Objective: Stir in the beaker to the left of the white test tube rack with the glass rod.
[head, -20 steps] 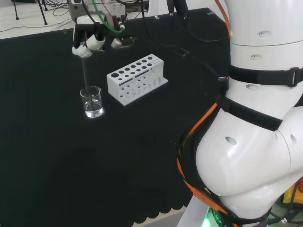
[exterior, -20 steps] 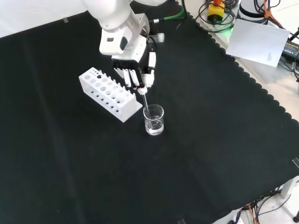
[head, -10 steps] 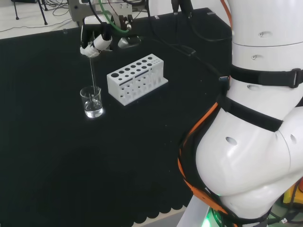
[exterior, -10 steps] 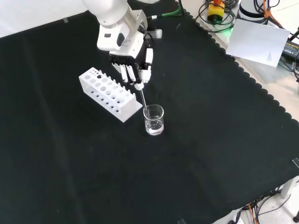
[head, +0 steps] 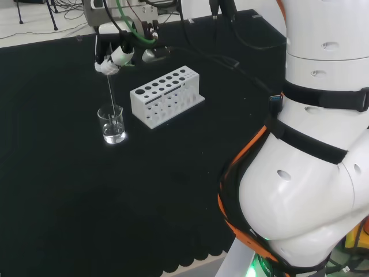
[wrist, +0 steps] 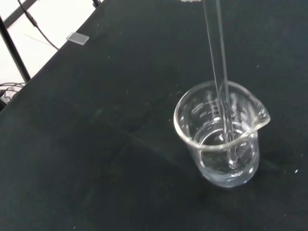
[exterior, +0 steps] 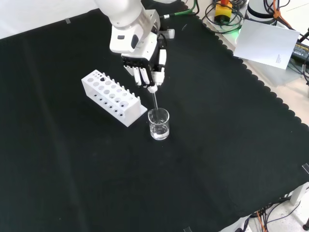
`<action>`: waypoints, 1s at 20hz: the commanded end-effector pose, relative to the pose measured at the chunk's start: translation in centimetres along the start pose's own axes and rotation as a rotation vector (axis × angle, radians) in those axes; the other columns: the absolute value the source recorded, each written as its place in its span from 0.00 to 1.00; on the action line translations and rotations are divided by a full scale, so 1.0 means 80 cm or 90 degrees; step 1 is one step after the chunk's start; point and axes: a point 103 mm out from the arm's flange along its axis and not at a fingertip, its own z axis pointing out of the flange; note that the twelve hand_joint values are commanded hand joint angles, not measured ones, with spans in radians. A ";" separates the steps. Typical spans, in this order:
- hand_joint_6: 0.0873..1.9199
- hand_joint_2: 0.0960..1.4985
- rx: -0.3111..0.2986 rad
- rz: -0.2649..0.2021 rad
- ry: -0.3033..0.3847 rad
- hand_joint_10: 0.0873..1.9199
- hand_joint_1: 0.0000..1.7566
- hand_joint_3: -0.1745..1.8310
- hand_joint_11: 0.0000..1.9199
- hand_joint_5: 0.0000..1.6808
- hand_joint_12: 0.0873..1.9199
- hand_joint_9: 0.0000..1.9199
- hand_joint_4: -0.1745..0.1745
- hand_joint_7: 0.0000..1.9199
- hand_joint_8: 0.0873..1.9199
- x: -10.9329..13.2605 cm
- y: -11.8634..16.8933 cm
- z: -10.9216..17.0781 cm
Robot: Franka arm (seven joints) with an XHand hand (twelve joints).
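A small clear glass beaker (head: 112, 124) (exterior: 159, 123) (wrist: 220, 139) with a little clear liquid stands on the black cloth, left of the white test tube rack (head: 166, 95) in the head view. The hand (head: 113, 53) (exterior: 146, 65) hangs above the beaker, fingers curled round the top of a thin glass rod (head: 111, 96) (exterior: 155, 100) (wrist: 219, 72). The rod slants down into the beaker, and in the wrist view its tip rests in the liquid near the bottom. In the front view the rack (exterior: 113, 95) lies to the beaker's left.
Cables and a grey device (head: 151, 53) lie at the cloth's far edge in the head view. A sheet of paper (exterior: 268, 41) and more cables lie past the cloth's scalloped edge at the front view's upper right. The arm's white links (head: 311, 144) stand at the head view's right.
The hand has swung from side to side above the beaker, tilting the rod one way and then back, while the rod's lower end stayed inside the beaker.
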 end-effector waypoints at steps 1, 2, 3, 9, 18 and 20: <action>0.00 0.75 -0.007 -0.021 -0.003 0.53 0.74 0.00 0.82 0.81 0.48 0.83 0.00 0.53 0.65 0.015 0.019 -0.009; 0.00 0.75 -0.009 -0.023 -0.001 0.53 0.74 0.00 0.82 0.81 0.48 0.83 0.00 0.53 0.65 0.016 0.021 -0.010; 0.00 0.75 -0.011 -0.025 0.000 0.53 0.74 0.00 0.82 0.81 0.48 0.83 0.00 0.53 0.65 0.018 0.025 -0.011; 0.00 0.75 -0.016 -0.039 0.002 0.53 0.74 0.00 0.82 0.81 0.48 0.83 0.00 0.53 0.64 0.027 0.041 -0.016; 0.00 0.75 -0.021 -0.006 0.011 0.53 0.74 0.00 0.82 0.81 0.48 0.83 0.00 0.53 0.64 -0.011 0.027 -0.023; 0.00 0.75 -0.024 0.002 0.012 0.53 0.74 0.00 0.82 0.81 0.48 0.83 0.00 0.53 0.64 -0.019 0.019 -0.024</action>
